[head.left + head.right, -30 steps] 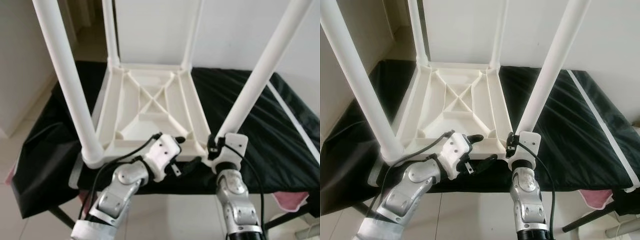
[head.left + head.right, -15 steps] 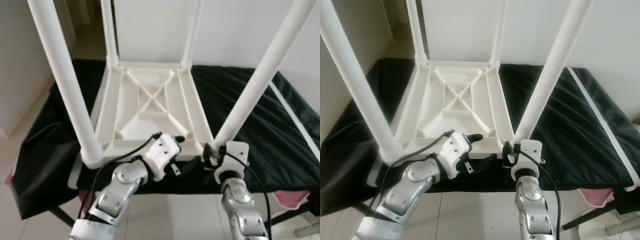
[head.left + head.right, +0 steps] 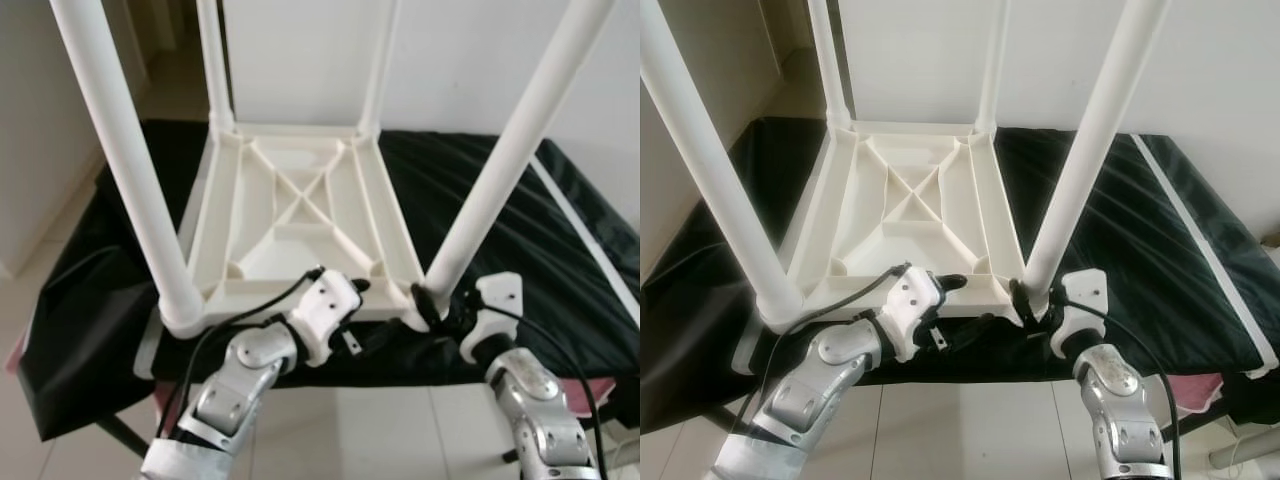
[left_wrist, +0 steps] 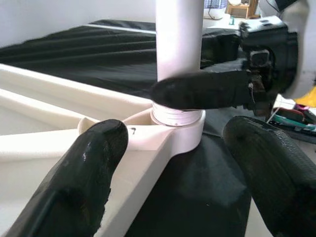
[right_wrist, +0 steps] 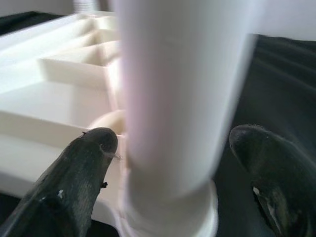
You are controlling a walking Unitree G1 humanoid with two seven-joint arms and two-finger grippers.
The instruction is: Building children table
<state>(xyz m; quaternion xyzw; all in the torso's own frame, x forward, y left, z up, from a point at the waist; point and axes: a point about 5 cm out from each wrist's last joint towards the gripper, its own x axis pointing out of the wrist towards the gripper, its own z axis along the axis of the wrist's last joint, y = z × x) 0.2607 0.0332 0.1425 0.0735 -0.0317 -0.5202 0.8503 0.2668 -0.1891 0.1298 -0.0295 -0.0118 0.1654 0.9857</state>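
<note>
A white children's table (image 3: 300, 210) lies upside down on a black-covered bench (image 3: 510, 200), with its legs pointing up. My right gripper (image 3: 432, 305) is open around the base of the near right leg (image 3: 500, 170), where it meets the corner socket. In the right wrist view the leg (image 5: 177, 98) stands between the fingers (image 5: 84, 168), with a gap on one side. My left gripper (image 3: 368, 310) is open at the table's front rim, just left of that corner. The left wrist view shows its fingers (image 4: 94, 158) either side of the rim and the socket (image 4: 180, 131).
The near left leg (image 3: 125, 170) rises close to my left arm, and two far legs (image 3: 212, 60) stand by the white wall. A white strip (image 3: 590, 240) runs along the cloth at right. A pink cloth (image 3: 590, 395) hangs at the bench's front right corner. Tiled floor lies below.
My right wrist has swung out to the right, and its fingers now reach in around the near right leg's base. The left gripper has stayed put.
</note>
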